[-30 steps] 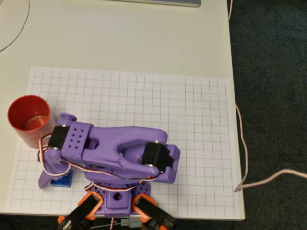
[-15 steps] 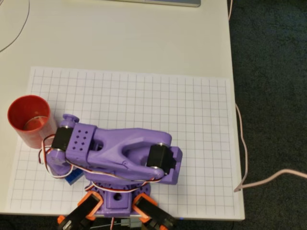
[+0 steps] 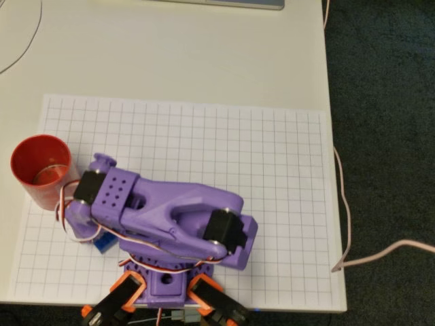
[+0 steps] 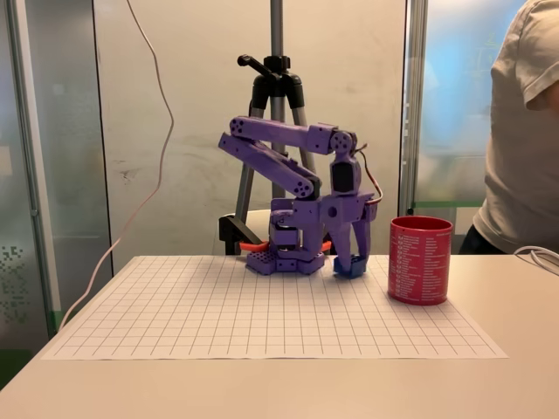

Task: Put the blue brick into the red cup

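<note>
- Step in hand: the pickup. In the fixed view the gripper (image 4: 348, 264), at centre frame, grasps the blue brick (image 4: 348, 270) low over the grid mat (image 4: 218, 314).
- Next it likely needs a lift clear of the red cup's (image 4: 420, 259) rim, then a swing to the robot's left.
- The overhead view shows the cup's (image 3: 39, 170) open mouth at left, and the brick (image 3: 105, 244) as a sliver under the wrist.
</note>
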`<state>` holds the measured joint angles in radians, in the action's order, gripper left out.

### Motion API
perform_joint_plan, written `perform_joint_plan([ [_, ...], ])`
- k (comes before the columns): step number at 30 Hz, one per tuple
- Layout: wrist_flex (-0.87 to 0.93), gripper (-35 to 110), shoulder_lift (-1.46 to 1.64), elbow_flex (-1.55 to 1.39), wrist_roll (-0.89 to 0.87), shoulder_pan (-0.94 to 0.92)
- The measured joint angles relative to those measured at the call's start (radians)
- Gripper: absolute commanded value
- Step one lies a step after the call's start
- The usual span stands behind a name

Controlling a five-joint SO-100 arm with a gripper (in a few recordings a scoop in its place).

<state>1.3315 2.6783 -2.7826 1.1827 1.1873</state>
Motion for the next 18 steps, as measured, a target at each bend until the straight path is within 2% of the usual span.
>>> perform_joint_plan([
  [11,0.331,0,-0.005,0.623,0.167,-0.333],
  [18,0.359,0,-0.011,0.917,0.196,-0.426],
])
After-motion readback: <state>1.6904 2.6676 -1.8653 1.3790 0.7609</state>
